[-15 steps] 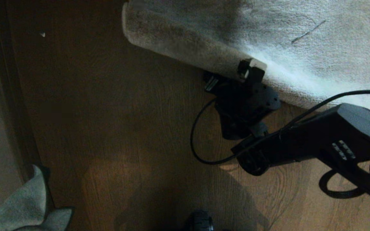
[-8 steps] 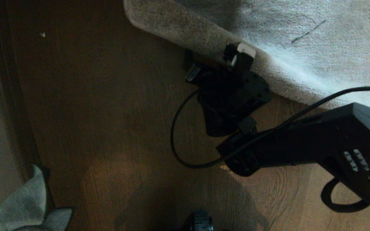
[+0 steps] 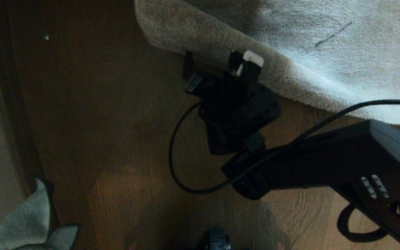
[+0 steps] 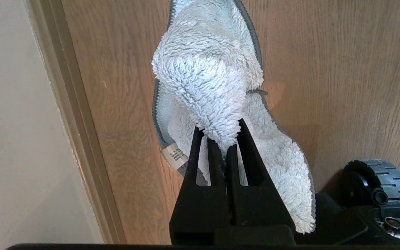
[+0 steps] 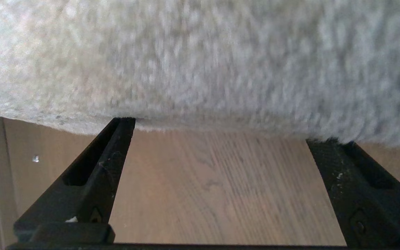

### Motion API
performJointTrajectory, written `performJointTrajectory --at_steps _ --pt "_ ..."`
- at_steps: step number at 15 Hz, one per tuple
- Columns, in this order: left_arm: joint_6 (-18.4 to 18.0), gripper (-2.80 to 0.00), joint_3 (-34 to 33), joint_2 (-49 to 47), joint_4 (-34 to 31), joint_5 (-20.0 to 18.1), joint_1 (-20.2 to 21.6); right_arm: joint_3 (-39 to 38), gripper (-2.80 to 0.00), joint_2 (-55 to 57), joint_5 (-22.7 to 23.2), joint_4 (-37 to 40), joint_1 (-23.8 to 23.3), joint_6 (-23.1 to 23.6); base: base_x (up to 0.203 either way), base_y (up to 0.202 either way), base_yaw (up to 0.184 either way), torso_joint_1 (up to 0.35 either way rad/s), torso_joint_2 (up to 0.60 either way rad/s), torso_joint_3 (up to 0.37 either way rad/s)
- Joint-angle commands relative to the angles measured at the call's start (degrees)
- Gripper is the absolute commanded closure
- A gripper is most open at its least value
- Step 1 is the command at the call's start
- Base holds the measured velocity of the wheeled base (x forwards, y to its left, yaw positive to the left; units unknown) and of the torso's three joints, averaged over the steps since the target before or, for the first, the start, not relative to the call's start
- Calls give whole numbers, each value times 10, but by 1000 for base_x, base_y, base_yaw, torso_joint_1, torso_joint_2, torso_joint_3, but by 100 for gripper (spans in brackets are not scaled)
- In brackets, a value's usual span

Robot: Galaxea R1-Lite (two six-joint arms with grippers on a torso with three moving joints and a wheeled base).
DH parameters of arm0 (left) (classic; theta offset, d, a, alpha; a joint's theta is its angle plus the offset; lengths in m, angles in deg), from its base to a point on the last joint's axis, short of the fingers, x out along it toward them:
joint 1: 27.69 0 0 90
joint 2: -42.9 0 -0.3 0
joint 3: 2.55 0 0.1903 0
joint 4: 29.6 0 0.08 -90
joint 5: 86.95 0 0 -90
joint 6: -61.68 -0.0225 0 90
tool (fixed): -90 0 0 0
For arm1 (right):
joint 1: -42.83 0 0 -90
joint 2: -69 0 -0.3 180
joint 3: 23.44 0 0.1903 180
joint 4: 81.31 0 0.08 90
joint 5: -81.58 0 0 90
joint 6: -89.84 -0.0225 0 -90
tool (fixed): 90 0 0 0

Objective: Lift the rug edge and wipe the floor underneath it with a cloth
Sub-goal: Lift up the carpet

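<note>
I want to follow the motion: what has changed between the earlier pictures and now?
The right hand, open, slid left along the rug edge, one finger under it, without closing. The rug edge rose a little near the corner. The cloth stayed pinched in the shut left hand, and the floor view is unchanged.

In the head view the right gripper (image 3: 217, 69) now sits further toward nine o'clock along the rug edge (image 3: 200, 41) than a second ago, its wide-spread fingers (image 3: 252, 59) up against the pile. The rug edge, earlier rolled into a plump tube near twelve o'clock, is still thickly curled. The black cable (image 3: 175, 152) loop swings out wider toward eight o'clock over the floor (image 3: 109, 132).
</note>
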Motion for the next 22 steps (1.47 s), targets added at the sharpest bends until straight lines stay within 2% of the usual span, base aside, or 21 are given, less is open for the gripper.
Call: performJointTrajectory --at_steps 1,9,16,19,22 --pt "0 0 0 0 -1 0 0 8 -280 14 -2 -4 6 -7 0 0 0 0 0 0" --pt "0 0 0 0 0 0 0 68 -280 34 -2 18 16 -36 0 0 0 0 0 0" --pt "0 0 0 0 0 0 0 177 -280 31 0 100 15 -45 0 0 0 0 0 0" --pt "0 0 0 0 0 0 0 149 -280 41 -1 93 15 -51 0 0 0 0 0 0" --pt "0 0 0 0 0 0 0 85 -280 69 -1 42 13 -52 0 0 0 0 0 0"
